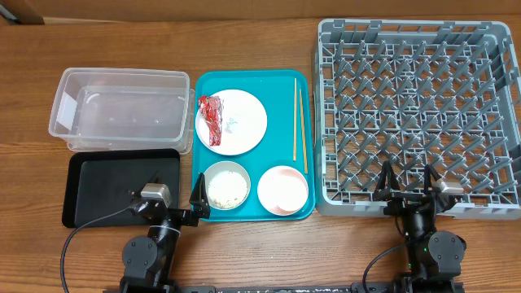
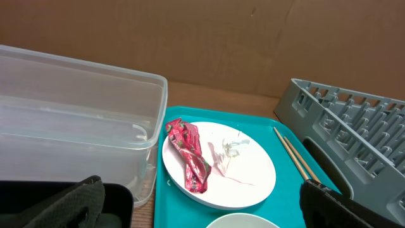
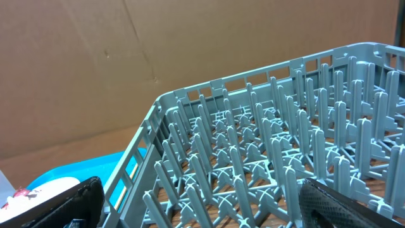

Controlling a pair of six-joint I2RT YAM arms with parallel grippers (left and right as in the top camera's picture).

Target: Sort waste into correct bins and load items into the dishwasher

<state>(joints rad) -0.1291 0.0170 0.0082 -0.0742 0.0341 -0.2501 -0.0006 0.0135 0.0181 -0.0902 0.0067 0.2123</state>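
A white plate [image 1: 240,122] on the teal tray holds the red wrapper [image 1: 211,120] and the white tissue [image 1: 235,124]. A grey-white bowl [image 1: 225,185] holds rice; a pink bowl [image 1: 282,190] sits beside it. Two chopsticks [image 1: 299,118] lie by the tray's right edge. The clear tub [image 1: 122,110] and black tray [image 1: 114,189] are at the left, the grey dish rack [image 1: 415,114] at the right. My left gripper [image 1: 174,194] is open and empty over the black tray's right edge. My right gripper [image 1: 409,185] is open and empty over the rack's front edge. No cup is in view.
The teal tray [image 1: 252,212] lies between the bins and the rack. The left wrist view shows the plate [image 2: 247,171], wrapper [image 2: 190,158], tub [image 2: 76,107] and rack [image 2: 354,126]. The right wrist view shows rack pegs [image 3: 266,145]. Cardboard stands behind the table.
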